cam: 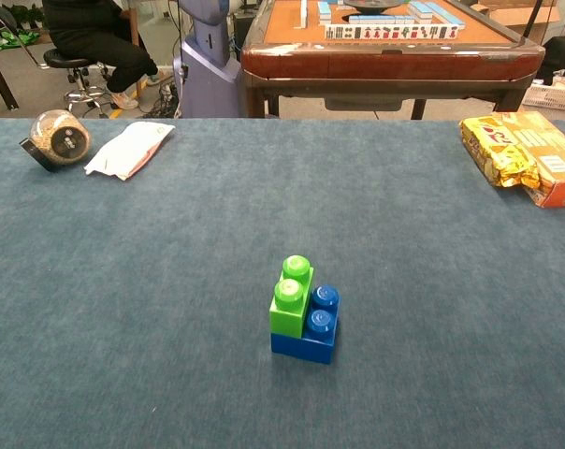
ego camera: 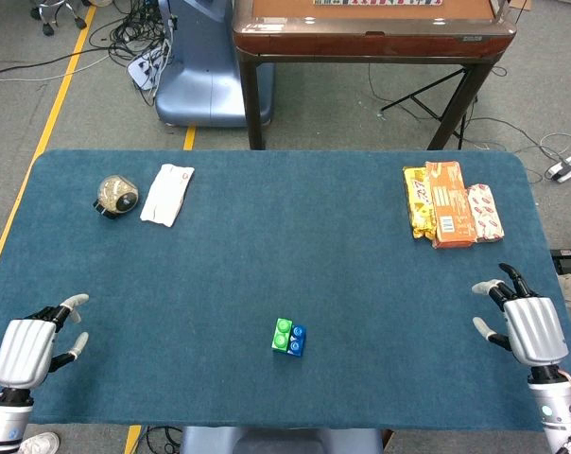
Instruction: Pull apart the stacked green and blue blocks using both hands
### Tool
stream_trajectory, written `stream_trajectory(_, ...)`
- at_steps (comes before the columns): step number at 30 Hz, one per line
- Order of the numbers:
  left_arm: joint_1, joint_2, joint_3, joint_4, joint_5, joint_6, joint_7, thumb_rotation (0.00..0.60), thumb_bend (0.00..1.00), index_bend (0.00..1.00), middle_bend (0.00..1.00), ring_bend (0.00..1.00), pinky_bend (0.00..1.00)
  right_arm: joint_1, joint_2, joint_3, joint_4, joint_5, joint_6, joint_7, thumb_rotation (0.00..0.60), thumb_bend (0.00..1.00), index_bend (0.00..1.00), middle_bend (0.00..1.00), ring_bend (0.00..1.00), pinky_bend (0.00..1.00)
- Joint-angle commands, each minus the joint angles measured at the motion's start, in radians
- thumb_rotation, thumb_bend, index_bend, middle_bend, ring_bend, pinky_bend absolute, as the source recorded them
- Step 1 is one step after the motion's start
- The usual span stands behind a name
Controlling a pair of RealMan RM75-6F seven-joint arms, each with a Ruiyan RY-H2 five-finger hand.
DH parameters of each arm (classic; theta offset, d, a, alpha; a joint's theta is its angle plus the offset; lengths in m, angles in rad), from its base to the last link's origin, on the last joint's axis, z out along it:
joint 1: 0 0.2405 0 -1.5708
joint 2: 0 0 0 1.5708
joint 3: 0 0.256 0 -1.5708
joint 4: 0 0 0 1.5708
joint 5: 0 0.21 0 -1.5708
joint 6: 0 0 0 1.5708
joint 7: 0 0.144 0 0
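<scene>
The green block (cam: 291,297) is seen stacked on the blue block (cam: 309,335) at the table's (ego camera: 267,246) near middle, flanked well apart by the left hand (ego camera: 35,344) and right hand (ego camera: 525,322), fingers spread, nothing held

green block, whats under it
The green block sits on the left half of the blue block, whose right-hand studs stay bare. The blue studs beneath the green are covered.
</scene>
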Motion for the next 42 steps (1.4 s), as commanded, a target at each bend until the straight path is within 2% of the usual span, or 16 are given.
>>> stream_trajectory(1,-0.003,0.002,0.004,-0.02,0.008,-0.004,0.018,0.6,0.32,0.33,0.48,0.52,0.71,-0.001,-0.002,-0.001,0.004,0.003,-0.002,0.001,0.6,0.15,0.41,0.43,0.47,0.6)
stream_trajectory(10,-0.049,-0.014,0.013,-0.085,0.047,-0.066,0.064,0.6,0.32,0.31,0.46,0.53,0.72,0.013,0.003,0.007,0.001,0.005,-0.012,-0.001,0.6,0.15,0.41,0.43,0.46,0.6)
stream_trajectory(13,-0.076,-0.019,0.015,-0.115,0.07,-0.101,0.092,0.6,0.3,0.29,0.53,0.56,0.75,0.017,0.011,0.006,-0.009,0.004,-0.02,-0.013,0.6,0.15,0.41,0.43,0.46,0.6)
stream_trajectory(16,-0.107,-0.027,0.014,-0.145,0.084,-0.143,0.107,0.6,0.21,0.27,0.63,0.63,0.82,0.022,0.017,0.005,-0.018,0.003,-0.028,-0.03,0.6,0.16,0.41,0.43,0.46,0.6)
stream_trajectory(18,-0.131,-0.034,0.011,-0.173,0.081,-0.181,0.103,0.6,0.14,0.26,0.72,0.7,0.88,0.026,0.016,0.005,-0.023,0.003,-0.035,-0.038,0.6,0.16,0.41,0.43,0.46,0.6)
stream_trajectory(20,-0.159,-0.036,0.005,-0.208,0.069,-0.225,0.099,0.6,0.1,0.26,0.88,0.83,0.96,0.032,0.015,0.005,-0.027,0.005,-0.043,-0.043,0.6,0.16,0.41,0.43,0.46,0.6)
stream_trajectory(22,-0.185,-0.034,-0.002,-0.247,0.045,-0.273,0.108,0.6,0.08,0.28,0.98,0.94,1.0,0.037,0.015,0.005,-0.029,0.008,-0.053,-0.048,0.6,0.16,0.41,0.43,0.46,0.6)
stream_trajectory(24,-0.218,-0.032,-0.015,-0.289,0.016,-0.328,0.131,0.6,0.07,0.29,1.0,1.0,1.0,0.043,0.016,0.007,-0.032,0.01,-0.062,-0.053,0.6,0.15,0.41,0.43,0.46,0.6)
stream_trajectory(33,-0.375,-0.1,-0.088,-0.391,-0.193,-0.546,0.304,0.6,0.02,0.23,1.0,1.0,1.0,0.052,0.032,0.011,-0.041,0.008,-0.063,-0.05,0.6,0.16,0.41,0.43,0.46,0.6)
stream_trajectory(42,-0.541,-0.233,-0.154,-0.388,-0.424,-0.629,0.508,0.6,0.0,0.2,1.0,1.0,1.0,0.051,0.059,0.008,-0.056,0.02,-0.071,-0.044,0.6,0.17,0.41,0.43,0.46,0.6)
